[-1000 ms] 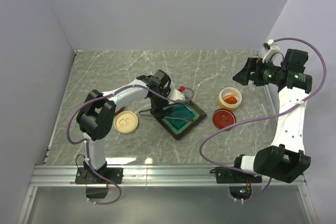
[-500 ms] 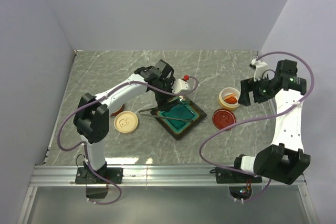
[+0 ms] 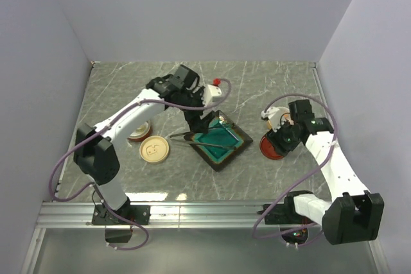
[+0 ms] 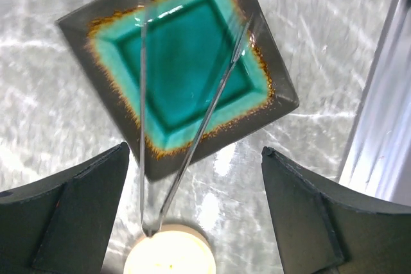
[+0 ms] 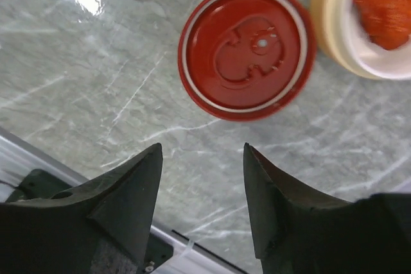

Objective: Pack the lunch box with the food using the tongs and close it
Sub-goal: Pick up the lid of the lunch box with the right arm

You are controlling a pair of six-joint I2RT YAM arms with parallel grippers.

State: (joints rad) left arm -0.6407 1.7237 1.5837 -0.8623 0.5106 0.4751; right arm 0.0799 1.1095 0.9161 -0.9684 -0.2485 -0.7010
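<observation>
The grey metal tongs (image 3: 198, 135) (image 4: 192, 126) lie loose across the square teal dish (image 3: 223, 142) (image 4: 192, 62), with their joined end by a round cream lid (image 3: 155, 149) (image 4: 170, 251). My left gripper (image 3: 194, 117) (image 4: 196, 210) hangs open above the tongs' arms and touches nothing. A round cream tub (image 3: 277, 117) (image 5: 334, 24) holds orange-red food (image 5: 385, 17). Beside it lies a red lid (image 3: 272, 146) (image 5: 246, 49). My right gripper (image 3: 283, 137) (image 5: 202, 149) hovers open just short of the red lid, empty.
A red round container (image 3: 137, 135) shows partly behind my left forearm, left of the cream lid. Walls close off the marbled table on the left, back and right. A metal rail (image 3: 205, 213) runs along the near edge.
My right arm swung down from high at the right to just above the red lid, its jaws narrowing. My left arm lifted and drew back over the dish, uncovering the red container at the left.
</observation>
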